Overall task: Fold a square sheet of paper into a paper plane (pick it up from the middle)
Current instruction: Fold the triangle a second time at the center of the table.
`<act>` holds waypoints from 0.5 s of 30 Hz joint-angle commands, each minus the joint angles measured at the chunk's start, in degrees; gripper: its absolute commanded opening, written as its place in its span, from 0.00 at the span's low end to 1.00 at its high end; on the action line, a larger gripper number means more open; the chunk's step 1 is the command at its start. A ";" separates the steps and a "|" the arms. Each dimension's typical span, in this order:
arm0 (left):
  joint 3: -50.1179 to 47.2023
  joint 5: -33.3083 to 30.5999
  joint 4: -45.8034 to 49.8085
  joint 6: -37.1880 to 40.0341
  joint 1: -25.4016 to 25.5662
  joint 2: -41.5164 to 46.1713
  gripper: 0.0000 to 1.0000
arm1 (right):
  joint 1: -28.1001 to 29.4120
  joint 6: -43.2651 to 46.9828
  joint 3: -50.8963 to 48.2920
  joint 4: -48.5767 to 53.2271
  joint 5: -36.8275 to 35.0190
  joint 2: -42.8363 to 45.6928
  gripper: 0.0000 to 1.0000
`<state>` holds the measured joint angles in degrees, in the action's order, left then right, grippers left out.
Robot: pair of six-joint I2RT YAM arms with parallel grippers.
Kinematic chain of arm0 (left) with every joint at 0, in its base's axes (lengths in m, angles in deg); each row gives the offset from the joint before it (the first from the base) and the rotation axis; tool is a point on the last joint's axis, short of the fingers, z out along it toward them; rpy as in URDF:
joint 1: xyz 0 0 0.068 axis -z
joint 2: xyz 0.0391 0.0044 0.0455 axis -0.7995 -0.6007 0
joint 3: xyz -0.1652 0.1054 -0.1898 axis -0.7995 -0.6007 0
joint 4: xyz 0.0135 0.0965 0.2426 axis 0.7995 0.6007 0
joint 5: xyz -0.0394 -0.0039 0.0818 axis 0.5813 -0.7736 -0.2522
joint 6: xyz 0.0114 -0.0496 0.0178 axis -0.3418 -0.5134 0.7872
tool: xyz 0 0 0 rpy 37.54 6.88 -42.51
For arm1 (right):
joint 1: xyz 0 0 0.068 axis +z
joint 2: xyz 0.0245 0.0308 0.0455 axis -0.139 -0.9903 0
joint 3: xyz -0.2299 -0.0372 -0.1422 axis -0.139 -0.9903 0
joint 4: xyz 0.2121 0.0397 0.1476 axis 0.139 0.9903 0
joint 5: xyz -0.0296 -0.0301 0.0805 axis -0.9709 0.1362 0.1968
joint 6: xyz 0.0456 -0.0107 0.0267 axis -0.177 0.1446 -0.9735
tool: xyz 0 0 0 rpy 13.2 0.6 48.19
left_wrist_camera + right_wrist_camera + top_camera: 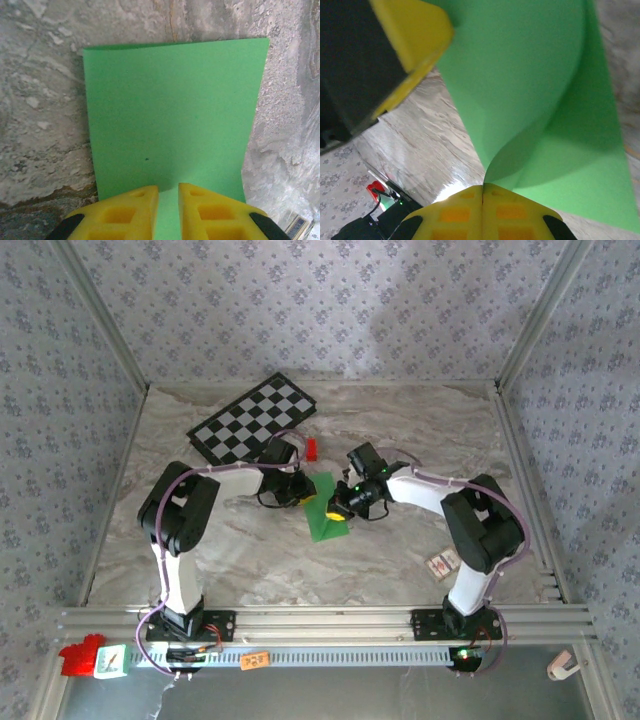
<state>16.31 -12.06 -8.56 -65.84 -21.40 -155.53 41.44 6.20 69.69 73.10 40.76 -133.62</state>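
The square sheet of paper [328, 523] is bright green and sits mid-table between both grippers. In the left wrist view the paper [170, 110] spreads ahead of my left gripper [168, 188]. Its yellow fingers stand a narrow gap apart, with green showing in the gap and the sheet's right edge curling up. In the right wrist view my right gripper [483, 186] is shut on an edge of the paper [535, 90], which bows up and folds over itself. A left finger [415, 30] hangs beside the raised part. From above, the left gripper [305, 492] and right gripper [337, 507] nearly meet.
A black-and-white checkered board [255, 418] lies at the back left, with a small red block [311, 448] just right of it. A small card [441, 563] rests near the right arm's base. Patterned walls close in the marble table [400, 430] on three sides.
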 commanded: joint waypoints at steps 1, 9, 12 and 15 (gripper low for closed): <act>0.03 -0.80 4.60 1.65 0.77 -2.74 0.19 | 0.22 -0.20 2.03 -2.20 0.93 -2.41 0.01; 0.02 -0.83 4.84 1.81 0.80 -2.77 0.16 | 1.33 -0.61 4.84 -3.45 -0.55 -5.90 0.01; -0.06 -0.83 4.83 1.82 0.78 -2.68 0.14 | 1.76 -0.47 5.62 -3.23 -1.30 -6.91 0.01; -0.22 -0.92 4.88 1.83 0.79 -2.59 0.14 | 2.08 -0.48 6.14 -2.97 -1.74 -7.94 0.01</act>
<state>16.73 -12.01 -8.14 -64.99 -21.18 -155.92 43.10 6.13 74.11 69.64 40.33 -140.15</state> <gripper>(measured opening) 0.140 0.054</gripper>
